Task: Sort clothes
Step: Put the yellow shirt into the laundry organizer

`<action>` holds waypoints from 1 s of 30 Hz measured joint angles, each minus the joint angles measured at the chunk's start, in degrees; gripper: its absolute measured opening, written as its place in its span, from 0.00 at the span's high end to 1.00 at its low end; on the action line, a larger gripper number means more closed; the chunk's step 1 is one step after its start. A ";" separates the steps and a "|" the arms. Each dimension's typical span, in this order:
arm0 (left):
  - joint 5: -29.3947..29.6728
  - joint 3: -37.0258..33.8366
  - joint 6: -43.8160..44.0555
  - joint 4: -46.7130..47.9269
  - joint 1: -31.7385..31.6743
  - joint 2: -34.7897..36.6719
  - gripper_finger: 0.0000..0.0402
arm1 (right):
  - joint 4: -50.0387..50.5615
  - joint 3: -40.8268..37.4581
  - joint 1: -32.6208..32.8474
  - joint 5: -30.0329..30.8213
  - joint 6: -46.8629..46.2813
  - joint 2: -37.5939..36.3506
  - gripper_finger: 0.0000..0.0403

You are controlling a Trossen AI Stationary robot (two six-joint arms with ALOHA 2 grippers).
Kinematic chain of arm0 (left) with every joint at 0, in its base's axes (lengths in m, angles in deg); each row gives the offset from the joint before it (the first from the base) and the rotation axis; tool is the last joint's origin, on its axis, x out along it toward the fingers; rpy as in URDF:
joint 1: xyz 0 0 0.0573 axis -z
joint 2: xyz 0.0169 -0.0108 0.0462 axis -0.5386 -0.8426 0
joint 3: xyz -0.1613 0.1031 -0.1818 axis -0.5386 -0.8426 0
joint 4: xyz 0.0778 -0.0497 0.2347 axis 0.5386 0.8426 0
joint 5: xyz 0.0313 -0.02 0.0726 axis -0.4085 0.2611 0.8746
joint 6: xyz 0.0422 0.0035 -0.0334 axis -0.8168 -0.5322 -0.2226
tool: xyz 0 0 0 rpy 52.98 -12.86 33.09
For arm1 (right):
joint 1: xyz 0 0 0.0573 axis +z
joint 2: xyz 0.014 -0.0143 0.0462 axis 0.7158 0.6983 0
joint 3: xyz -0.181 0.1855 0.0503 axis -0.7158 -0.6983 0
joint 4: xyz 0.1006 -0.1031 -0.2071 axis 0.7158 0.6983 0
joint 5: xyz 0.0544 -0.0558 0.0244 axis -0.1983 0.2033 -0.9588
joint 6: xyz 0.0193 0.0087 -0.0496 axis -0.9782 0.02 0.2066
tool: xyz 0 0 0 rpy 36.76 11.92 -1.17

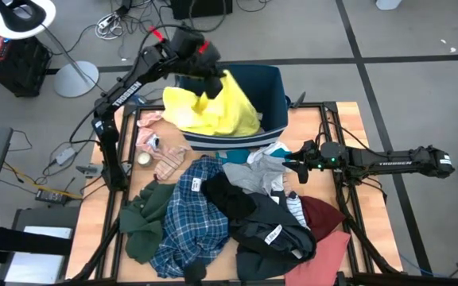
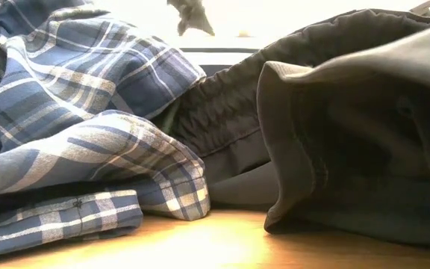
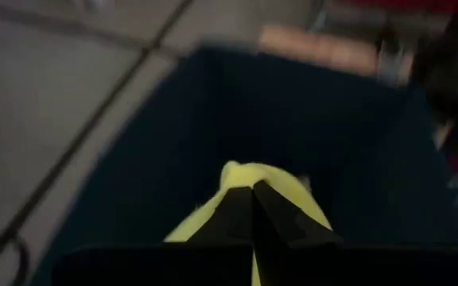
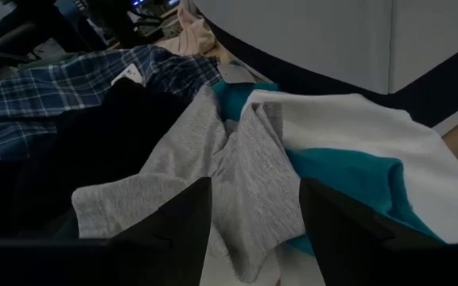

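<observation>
My left gripper is over the navy bin at the table's far side, shut on a yellow garment. The other clothes lie heaped on the table: blue plaid, dark green, black, dark grey, maroon and salmon pink. My right gripper stands open just over a light grey garment, beside a teal-white one; whether it touches the cloth does not show. My left gripper pinches a bunched fold of the yellow garment between its two fingertips. The fingers slant downward over the bin's open top. The cloth hangs slack below them, and its lower part is draped over the bin's near left rim.
Small pink and tan pieces and a small round object lie on the table's left, near the left arm's base. In the low view the plaid cloth and a dark garment fill the front. Cables and a lamp stand lie on the floor beyond.
</observation>
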 joint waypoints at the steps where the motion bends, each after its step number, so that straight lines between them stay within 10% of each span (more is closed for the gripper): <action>1: 0.04 -0.71 -0.08 1.50 0.00 0.00 1.00 | 0.00 0.00 0.00 -0.01 0.00 -0.01 0.52; 30: 2.25 -16.14 4.26 5.17 0.04 0.65 0.71 | 0.33 0.00 0.00 -0.05 -0.72 -0.01 0.52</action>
